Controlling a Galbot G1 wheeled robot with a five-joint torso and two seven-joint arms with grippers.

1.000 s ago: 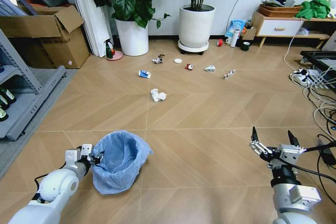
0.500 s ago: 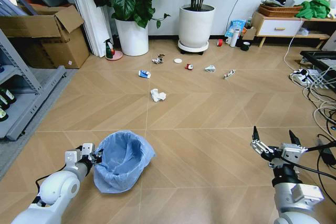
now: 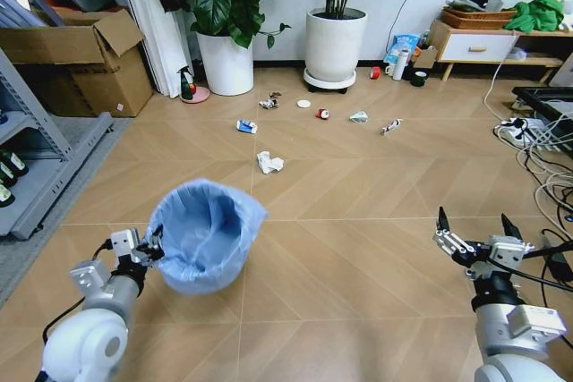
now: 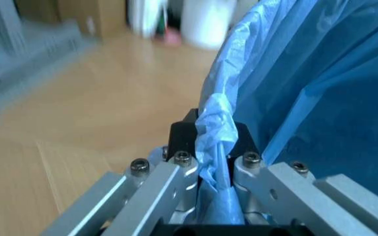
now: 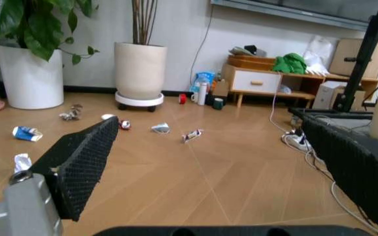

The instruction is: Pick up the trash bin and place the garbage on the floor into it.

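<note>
From our head we look forward and down across the floor (image 3: 358,248). Our left wrist camera sits tight behind the left gripper (image 4: 208,167), against the trash bin (image 4: 320,83). Our right wrist camera looks low between the right gripper (image 5: 208,147) fingers, sharing the far garbage (image 5: 193,134).

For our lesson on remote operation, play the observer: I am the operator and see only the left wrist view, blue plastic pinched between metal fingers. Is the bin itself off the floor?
Observer: The head view shows the trash bin tilted, its mouth facing the camera, held by the left gripper at its rim.
Operator: And the other arm?
Observer: The right gripper hangs open over bare floor, holding nothing.
Operator: Where is the nearest litter?
Observer: A crumpled white tissue lies beyond the bin, towards the plant pots.
</note>
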